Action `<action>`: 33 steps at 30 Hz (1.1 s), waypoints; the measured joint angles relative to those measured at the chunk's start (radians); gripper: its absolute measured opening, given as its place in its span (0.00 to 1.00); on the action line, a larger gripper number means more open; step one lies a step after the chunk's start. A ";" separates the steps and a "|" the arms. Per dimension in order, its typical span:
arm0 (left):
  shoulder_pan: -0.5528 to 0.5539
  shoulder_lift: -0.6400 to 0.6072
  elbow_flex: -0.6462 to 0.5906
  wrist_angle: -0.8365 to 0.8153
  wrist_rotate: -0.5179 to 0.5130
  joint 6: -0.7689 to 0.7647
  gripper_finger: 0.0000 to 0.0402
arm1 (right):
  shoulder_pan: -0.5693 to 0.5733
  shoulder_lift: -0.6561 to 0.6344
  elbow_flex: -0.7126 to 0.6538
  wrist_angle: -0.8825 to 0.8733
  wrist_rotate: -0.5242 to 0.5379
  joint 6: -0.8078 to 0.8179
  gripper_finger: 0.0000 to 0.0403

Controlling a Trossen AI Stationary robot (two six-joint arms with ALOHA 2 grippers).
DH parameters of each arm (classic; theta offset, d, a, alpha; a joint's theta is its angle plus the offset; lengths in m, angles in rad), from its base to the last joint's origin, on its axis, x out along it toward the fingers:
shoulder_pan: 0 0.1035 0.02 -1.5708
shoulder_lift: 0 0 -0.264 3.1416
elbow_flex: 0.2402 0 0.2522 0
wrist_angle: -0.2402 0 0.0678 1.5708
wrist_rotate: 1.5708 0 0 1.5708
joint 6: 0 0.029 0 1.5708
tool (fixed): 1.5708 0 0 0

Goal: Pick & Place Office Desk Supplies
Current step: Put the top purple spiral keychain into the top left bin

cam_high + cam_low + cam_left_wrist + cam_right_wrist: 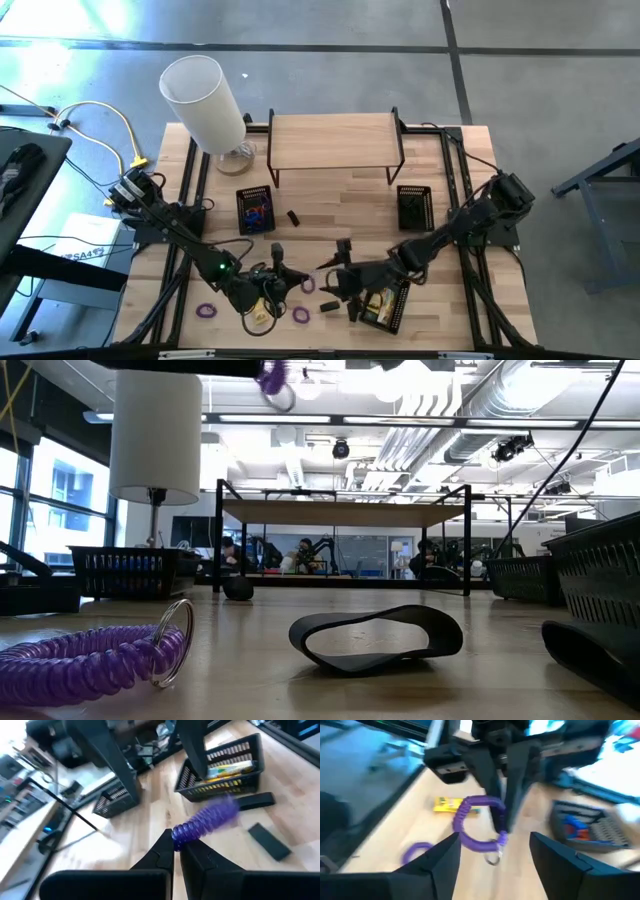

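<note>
Both arms meet well above the table's front edge, between the trays.

Left gripper (176, 851): fingers pinched together on one end of a purple coil (207, 821). The coil hangs clear of the wood, lifted; in the low view it dangles near the top edge, key ring below it. The grip is at the very end of the coil, so the rest swings free, probably why it blurs in the left wrist view.

Right gripper (494, 851): jaws spread wide, nothing between them. It sits just in front of the left gripper, with the coil (479, 824) hanging between the two. Reads like a handover just released, or a shared pick given up to the left arm; cannot say which.

On the table nearby:
- a second purple coil (92, 661) with a metal ring, lying flat at the front left
- a black band (376, 636) lying on the wood mid-front
- a yellow piece (450, 805) on the wood below the grippers
- one more purple loop (207, 311) along the front edge

Front mesh tray (225, 770) already holds yellow items; it lies just beyond the held coil. Likely drop point, though the blue-filled tray (256, 208) farther back is also a candidate.
</note>
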 joint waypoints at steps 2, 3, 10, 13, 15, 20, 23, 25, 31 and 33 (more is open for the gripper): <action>0.000 -0.020 0.000 -0.053 0.052 -0.034 0.02 | 0.025 0.000 0.000 0.000 0.105 -0.017 0.57; 0.000 -0.034 0.000 -0.093 0.082 -0.052 0.02 | 0.036 0.000 0.000 0.000 0.151 -0.028 0.57; 0.001 -0.181 0.000 -0.382 0.136 -0.242 0.02 | 0.093 0.000 0.000 0.004 0.324 0.002 0.57; -0.002 -0.271 0.000 -0.552 0.147 -0.383 0.02 | 0.099 0.000 0.000 0.004 0.319 0.072 0.57; 0.010 -0.339 0.000 -0.681 0.173 -0.500 0.02 | 0.099 0.000 0.000 0.004 0.319 0.129 0.57; 0.106 -0.481 0.000 -0.977 0.287 -0.746 0.02 | 0.101 0.000 0.000 0.017 0.244 0.256 0.57; 0.198 -0.526 0.000 -1.119 0.364 -0.816 0.02 | 0.102 0.015 0.001 0.064 0.159 0.274 0.57; 0.264 -0.536 0.000 -1.187 0.390 -0.820 0.02 | 0.106 0.033 0.000 0.109 0.132 0.280 0.57; 0.465 -0.533 0.000 -1.350 0.397 -0.770 0.07 | 0.116 0.110 0.000 0.300 0.107 0.328 0.57; 0.523 -0.533 0.000 -1.355 0.383 -0.736 0.08 | 0.123 0.138 0.000 0.379 0.113 0.332 0.57</action>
